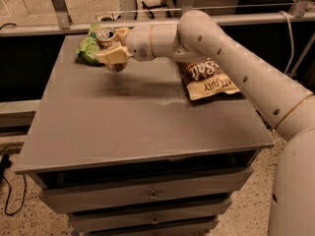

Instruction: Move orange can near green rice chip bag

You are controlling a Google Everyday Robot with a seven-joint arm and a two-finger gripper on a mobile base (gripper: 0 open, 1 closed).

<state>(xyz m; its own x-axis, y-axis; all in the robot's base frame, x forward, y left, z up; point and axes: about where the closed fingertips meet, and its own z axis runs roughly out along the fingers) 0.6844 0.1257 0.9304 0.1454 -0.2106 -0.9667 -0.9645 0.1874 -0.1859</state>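
The gripper [111, 53] hangs over the far left part of the grey table [138, 127], toward 11 o'clock from the tabletop's middle; its pale beige fingers [114, 56] are clamped around the orange can [106, 35], which is lifted clear of the surface; the can leans, its silver top with the pull tab pointing toward 11 o'clock and its lower end showing below the fingers toward 5 o'clock; a soft shadow lies on the table under it, at 6 o'clock from the gripper

The green rice chip bag [86, 49] lies flat at the far left corner of the table, just beside the held can at its 9 o'clock; in this view the can's top overlaps the bag's right edge, and whether they touch cannot be told

The white arm [231, 58] comes in from the frame's 4 o'clock edge, rises over the right side of the table and bends left to the gripper; under its elbow, at 2 o'clock from the table's middle, lies a larger brown-and-cream chip bag [209, 81], partly covered by the arm and well apart from the green bag

Below the tabletop are drawers [152, 195] with small pulls; a dark cable [6, 191] trails on the speckled floor at 8 o'clock
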